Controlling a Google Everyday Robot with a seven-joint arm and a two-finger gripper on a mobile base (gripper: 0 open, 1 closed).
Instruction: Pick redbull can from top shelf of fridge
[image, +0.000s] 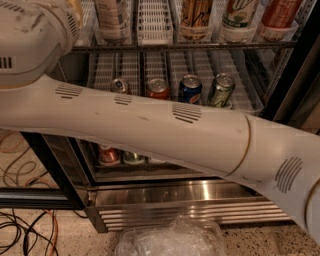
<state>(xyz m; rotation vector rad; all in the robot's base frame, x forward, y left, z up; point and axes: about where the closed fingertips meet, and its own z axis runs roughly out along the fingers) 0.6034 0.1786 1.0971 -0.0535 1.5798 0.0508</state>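
My white arm (165, 132) crosses the whole picture from lower right to upper left, where a bulky joint (30, 40) fills the corner. The gripper lies beyond the upper left edge, out of view. Behind the arm stands the open fridge (190, 197) with its steel louvred base. The top shelf (200, 45) carries white slotted lanes (155, 20) and tall drinks in clear cups: a pale can (112, 17), a tan can (196, 17), a green and white one (239, 15) and a red one (280, 15). The redbull can is hidden or out of view.
The rack below holds a silver can (119, 86), a red cola can (157, 88), a blue Pepsi can (190, 89) and a green can (220, 90). More short cans (108, 154) sit lower. Crumpled clear plastic (170, 239) and cables (25, 230) lie on the floor.
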